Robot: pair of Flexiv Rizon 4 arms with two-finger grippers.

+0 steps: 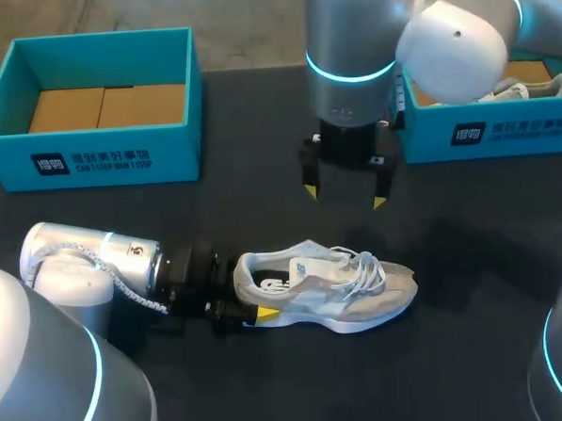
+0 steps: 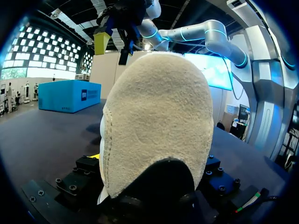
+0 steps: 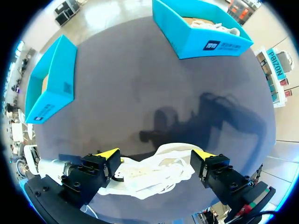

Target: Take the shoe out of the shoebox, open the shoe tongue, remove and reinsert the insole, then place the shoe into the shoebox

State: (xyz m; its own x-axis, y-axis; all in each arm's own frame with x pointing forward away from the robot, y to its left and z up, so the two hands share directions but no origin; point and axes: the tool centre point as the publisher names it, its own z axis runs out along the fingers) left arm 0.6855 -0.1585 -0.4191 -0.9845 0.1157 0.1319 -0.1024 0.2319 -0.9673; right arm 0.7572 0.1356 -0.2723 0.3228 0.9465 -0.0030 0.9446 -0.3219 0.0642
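Observation:
A grey and white sneaker [image 1: 332, 288] stands on its sole on the dark table, toe to the right. My left gripper [image 1: 252, 302] comes in low from the left, its fingers set on both sides of the heel, shut on it. One yellow tip shows on the near side. The suede heel [image 2: 159, 121] fills the left wrist view. My right gripper [image 1: 344, 196] hangs open and empty above the table, just behind the shoe. In the right wrist view the shoe [image 3: 149, 175] lies below the right gripper [image 3: 156, 156], between its spread fingers.
A teal shoebox [image 1: 90, 159] with a brown cardboard floor stands at the back left. A second teal box [image 1: 489, 134] at the back right holds another sneaker [image 1: 534, 89]. Dark table lies between the boxes and the shoe.

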